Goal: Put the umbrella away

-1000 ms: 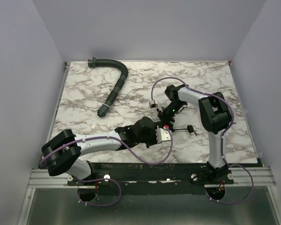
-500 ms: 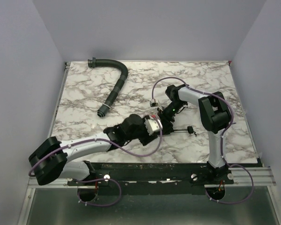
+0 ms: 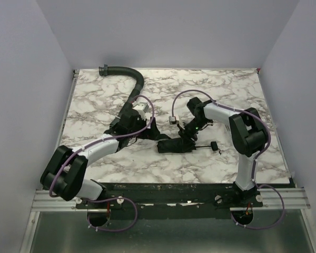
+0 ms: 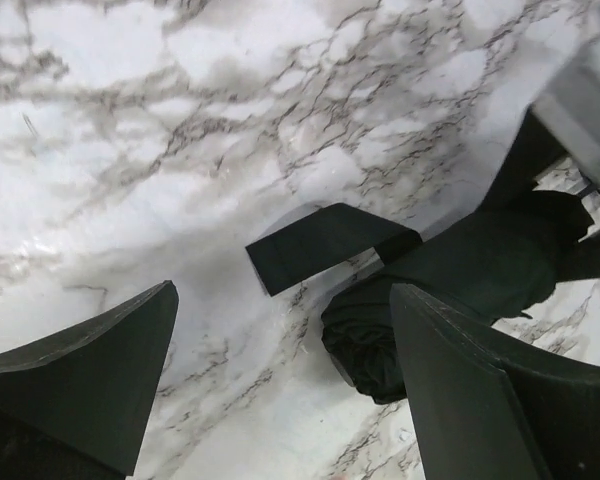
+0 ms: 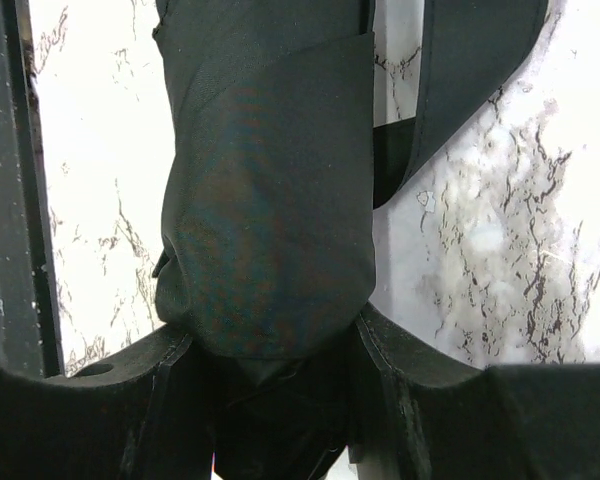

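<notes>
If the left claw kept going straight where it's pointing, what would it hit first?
Most likely the loose umbrella strap, lying on the marble table straight ahead of the open left claw; depth is hard to judge.

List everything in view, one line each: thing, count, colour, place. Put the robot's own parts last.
umbrella: one, black, folded to a short bundle at the table's centre, thin shaft running right to a small handle
hose: one, black, ribbed and curved, far left of the table
table: one, white marble with grey veins, under everything
walls: pale lilac-grey, on three sides
left arm: one, white and black, purple cable, reaching in from the near left
right arm: one, same colours, near right
left gripper: black fingers, open, next to the bundle's end
right gripper: black fingers, closed on the umbrella
</notes>
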Controlling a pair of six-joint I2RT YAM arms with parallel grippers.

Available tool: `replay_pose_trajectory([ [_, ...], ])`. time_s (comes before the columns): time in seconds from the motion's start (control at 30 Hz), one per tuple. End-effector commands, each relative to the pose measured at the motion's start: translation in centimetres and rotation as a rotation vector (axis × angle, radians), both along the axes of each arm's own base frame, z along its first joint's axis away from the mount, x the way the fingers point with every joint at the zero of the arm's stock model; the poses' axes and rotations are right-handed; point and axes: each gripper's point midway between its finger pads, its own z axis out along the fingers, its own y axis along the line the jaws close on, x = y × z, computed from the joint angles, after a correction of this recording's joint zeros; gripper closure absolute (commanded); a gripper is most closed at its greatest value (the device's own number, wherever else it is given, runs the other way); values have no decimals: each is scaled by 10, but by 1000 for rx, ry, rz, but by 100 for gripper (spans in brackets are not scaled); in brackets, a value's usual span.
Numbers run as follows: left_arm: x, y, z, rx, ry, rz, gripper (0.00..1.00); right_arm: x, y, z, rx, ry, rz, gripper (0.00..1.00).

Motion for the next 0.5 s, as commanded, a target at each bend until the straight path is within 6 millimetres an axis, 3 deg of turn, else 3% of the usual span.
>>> replay_pose_trajectory([
  [0.0,-5,-14,-16,-134,241,99,12,1,-58,-85,-342,-127,115,86],
  [0.17,-6,-8,-49,-143,434,283,13,1,-58,-85,-345,-141,117,87],
  [0.33,-20,-7,-67,-279,545,416,15,0,-59,-85,-346,-142,117,87],
  [0.47,-29,-16,-74,-392,601,463,16,1,-59,-85,-347,-139,116,87],
])
